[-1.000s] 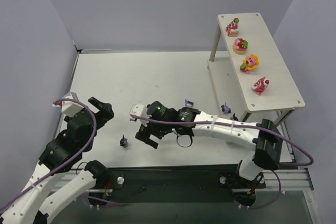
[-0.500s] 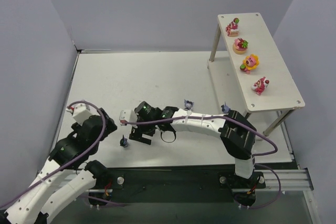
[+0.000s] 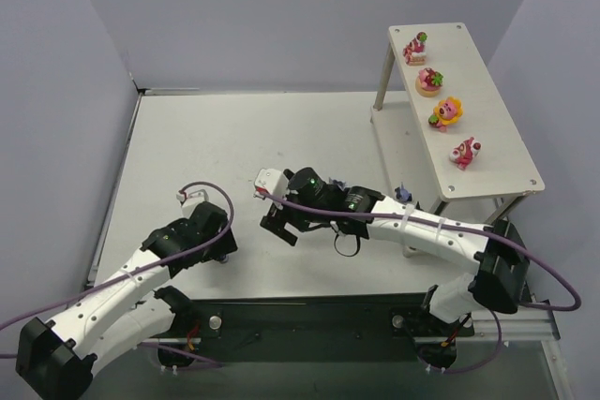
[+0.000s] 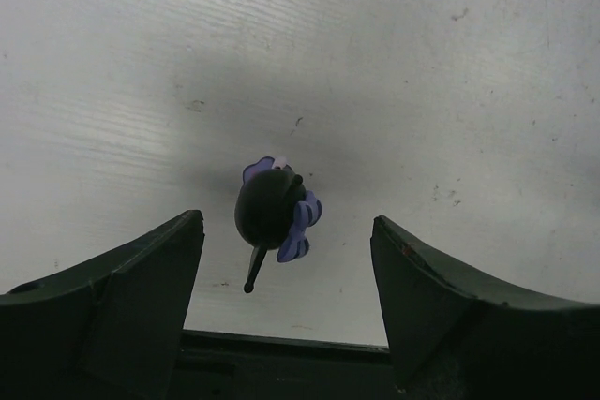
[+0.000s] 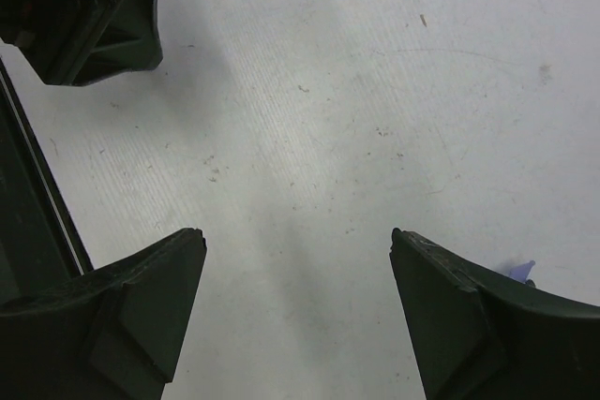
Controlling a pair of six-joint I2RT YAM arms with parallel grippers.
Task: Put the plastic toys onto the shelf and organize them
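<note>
Plastic toys (image 3: pixel 448 111), four bright on shelf (image 3: pixel 497 128), one dark toy (image 4: pixel 272 208) between wide left claw (image 4: pixel 286 224), right claw (image 5: pixel 297 236) wide

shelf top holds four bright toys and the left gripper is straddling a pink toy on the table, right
The colour is wrong. The shelf top holds four bright toys, but the toy between the left gripper's open fingers is dark with purple bits, not pink, as the left wrist view shows.
</note>
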